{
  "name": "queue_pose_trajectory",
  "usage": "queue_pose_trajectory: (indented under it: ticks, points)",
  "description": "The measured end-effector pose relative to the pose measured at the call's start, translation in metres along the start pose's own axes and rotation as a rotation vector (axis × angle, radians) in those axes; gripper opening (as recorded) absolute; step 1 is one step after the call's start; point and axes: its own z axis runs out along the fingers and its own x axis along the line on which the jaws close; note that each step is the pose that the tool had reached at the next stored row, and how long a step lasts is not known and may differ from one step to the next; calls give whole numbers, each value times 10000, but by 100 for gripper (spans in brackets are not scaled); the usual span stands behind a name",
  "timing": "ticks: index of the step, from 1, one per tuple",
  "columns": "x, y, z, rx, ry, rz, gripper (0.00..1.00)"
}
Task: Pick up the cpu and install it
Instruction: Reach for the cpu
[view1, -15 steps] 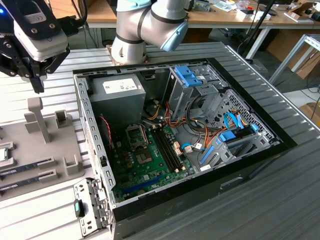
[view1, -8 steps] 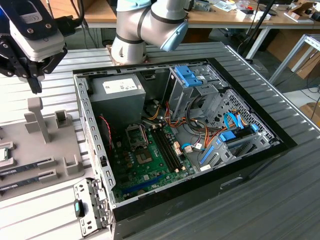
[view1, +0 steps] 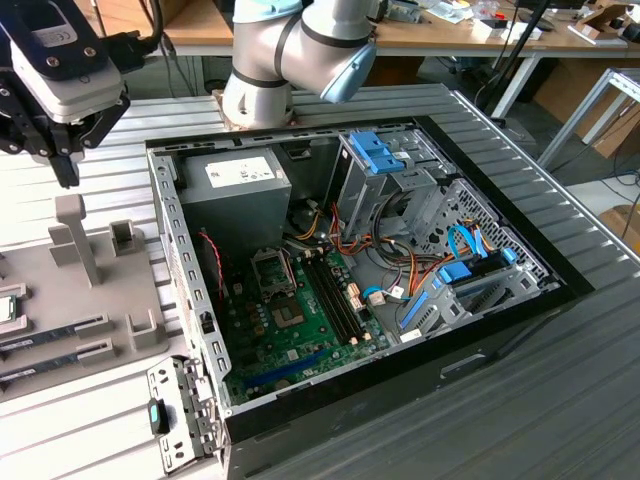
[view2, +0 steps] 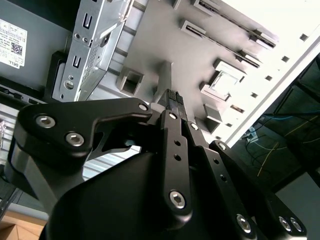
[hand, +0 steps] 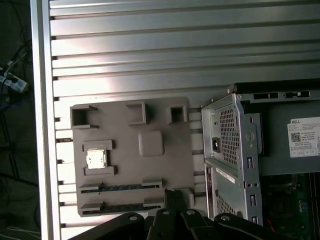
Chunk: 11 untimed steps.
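The claw (view1: 66, 165) hangs at the exterior view's upper left, above the grey holder plate (hand: 165, 170) that lies on the ribbed metal surface (hand: 150, 45); in the second wrist view its fingertips (view2: 173, 95) meet at one point, pressed together with nothing between them. The cpu (hand: 96, 159) sits flat in a square pocket of that plate, untouched and apart from the claw; on the exterior view's clock face it lies between 6 and 7 o'clock from the claw. Being square, it has no long axis to speak of; its edges run parallel to the two memory sticks (hand: 120, 187) lodged in the plate's long slots nearby. From the cpu, the metal-framed socket (view1: 272, 270) lies at about 3 o'clock in the exterior view, on the green board (view1: 320, 335) inside the open computer case (view1: 165, 230); the case also holds the grey power-supply box (view1: 235, 185) toward its 10 o'clock corner, plus loose cables; whether the socket is occupied I cannot tell. By my judgement the pick-up has not begun.
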Motion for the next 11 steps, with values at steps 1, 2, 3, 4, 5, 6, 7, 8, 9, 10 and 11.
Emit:
queue_pose_trajectory:
  ticks: [1, 2, 3, 4, 5, 6, 7, 8, 9, 10, 11]
  points:
    - [4, 0, 0, 0, -1, -1, 11]
    - [9, -1, 0, 0, -1, 0, 11]
    - [12, -1, 0, -1, -1, 0, 11]
    - [17, -1, 0, 0, 0, 0, 11]
    - [20, -1, 0, 0, 0, 0, 11]
    - [25, -2, 0, 0, -1, 0, 11]
    - [30, -2, -1, 0, 0, 0, 11]
    - [36, -3, -1, 0, 0, 0, 11]
    - [39, -3, -1, 0, 0, 0, 11]
    - [44, -3, -1, 0, 0, 0, 11]
    - [49, -4, -1, 0, -1, -1, 11]
